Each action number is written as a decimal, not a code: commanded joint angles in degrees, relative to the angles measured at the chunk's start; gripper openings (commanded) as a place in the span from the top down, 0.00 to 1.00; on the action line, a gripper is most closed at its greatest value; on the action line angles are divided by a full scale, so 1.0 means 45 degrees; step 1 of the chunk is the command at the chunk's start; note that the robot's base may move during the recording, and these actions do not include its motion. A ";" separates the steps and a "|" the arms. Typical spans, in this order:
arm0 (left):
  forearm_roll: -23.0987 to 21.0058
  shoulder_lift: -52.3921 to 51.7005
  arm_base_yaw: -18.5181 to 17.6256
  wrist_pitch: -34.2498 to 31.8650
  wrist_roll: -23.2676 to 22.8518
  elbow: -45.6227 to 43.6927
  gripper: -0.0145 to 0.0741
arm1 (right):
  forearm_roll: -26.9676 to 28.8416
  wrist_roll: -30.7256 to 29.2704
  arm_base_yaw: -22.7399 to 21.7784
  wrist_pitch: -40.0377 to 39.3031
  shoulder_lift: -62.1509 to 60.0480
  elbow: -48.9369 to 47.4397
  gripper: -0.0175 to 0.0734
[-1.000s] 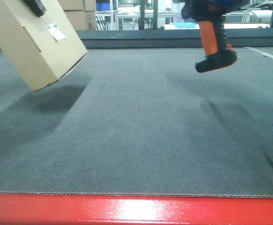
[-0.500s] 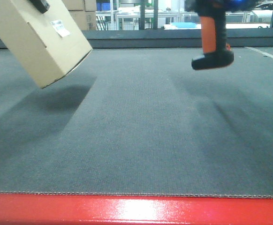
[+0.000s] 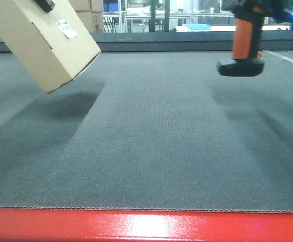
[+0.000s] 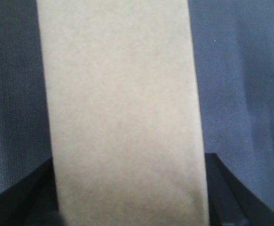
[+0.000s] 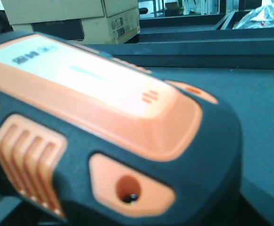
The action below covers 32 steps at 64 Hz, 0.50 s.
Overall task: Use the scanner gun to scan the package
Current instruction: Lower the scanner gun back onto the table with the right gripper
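Observation:
The package (image 3: pixel 43 43), a tan cardboard box with a white barcode label (image 3: pixel 66 28), hangs tilted above the mat at the upper left. My left gripper (image 4: pixel 130 197) is shut on it; dark fingers (image 4: pixel 224 193) flank its plain face in the left wrist view. The scanner gun (image 3: pixel 244 43) hangs at the upper right with its orange handle nearly upright and its flat black base (image 3: pixel 240 67) lowest. Its black and orange head (image 5: pixel 108 117) fills the right wrist view. My right gripper holds it by the head, but the jaws are hidden and cut off by the frame's top edge.
A grey mat (image 3: pixel 151 141) covers the work surface, with a red edge (image 3: pixel 146 227) at the front and a dark raised rim (image 3: pixel 161 41) at the back. Larger cartons (image 5: pixel 66 16) and tables stand beyond the rim.
The scanner gun has moved right and its handle has swung from tilted to nearly upright. The package has drifted slightly right. A dark cable at the right edge is gone from view.

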 commanded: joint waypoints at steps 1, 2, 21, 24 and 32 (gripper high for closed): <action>-0.0303 -0.0223 -0.0023 -0.0044 0.0035 -0.0024 0.96 | -0.0446 0.0290 -0.0373 -0.0928 0.0205 -0.0074 0.99; -0.0303 -0.0223 -0.0023 -0.0044 0.0035 -0.0024 0.96 | -0.0446 0.0290 -0.0411 -0.0967 0.0235 -0.0074 0.99; -0.0416 -0.0223 -0.0023 -0.0044 0.0035 -0.0024 0.96 | -0.0446 0.0200 -0.0404 -0.2293 0.1427 -0.0074 0.99; -0.0486 -0.0223 -0.0023 -0.0044 0.0035 -0.0024 0.96 | -0.0446 0.0118 -0.0404 -0.2334 0.1602 -0.0074 0.99; -0.0513 -0.0223 -0.0023 -0.0044 0.0035 -0.0024 0.96 | -0.0453 -0.0238 -0.0404 -0.2334 0.1945 -0.0074 0.99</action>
